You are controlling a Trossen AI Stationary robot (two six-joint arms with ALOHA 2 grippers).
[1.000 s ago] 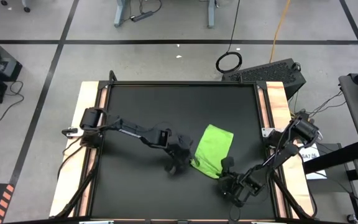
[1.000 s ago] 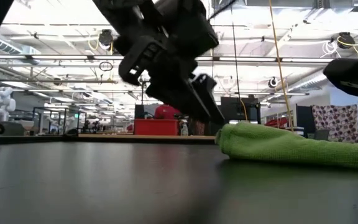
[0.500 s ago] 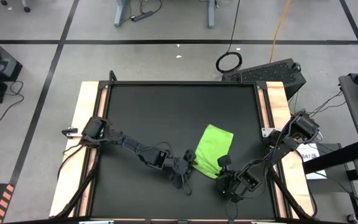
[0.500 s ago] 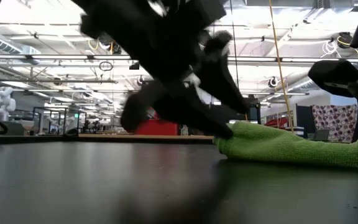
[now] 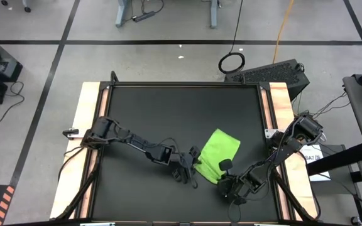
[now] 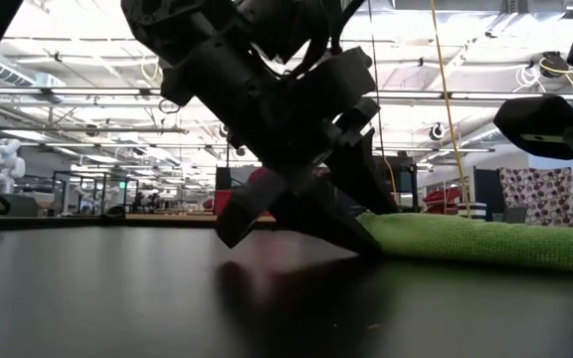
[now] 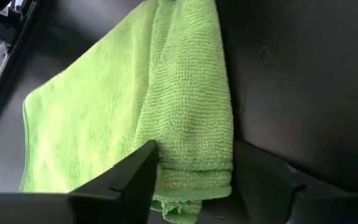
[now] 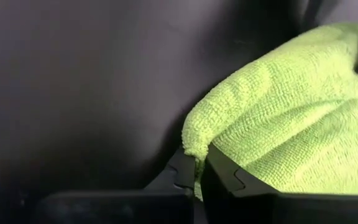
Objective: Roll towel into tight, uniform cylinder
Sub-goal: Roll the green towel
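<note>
Towel (image 5: 217,156) lies folded, near-right on the table (image 5: 156,113). Left gripper (image 5: 192,168) spread wide around its near-left corner. Right gripper (image 5: 222,177) pinched tight on the near-right corner, cloth between fingers (image 8: 222,177).

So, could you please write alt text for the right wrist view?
The right gripper pinches a folded corner of the bright lime-green soft cloth towel between its two dark fingers. The towel rests on the black matte table.

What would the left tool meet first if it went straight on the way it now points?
The towel. Its rolled edge already lies between the open fingers of the left tool, so it would push further along the fold.
</note>
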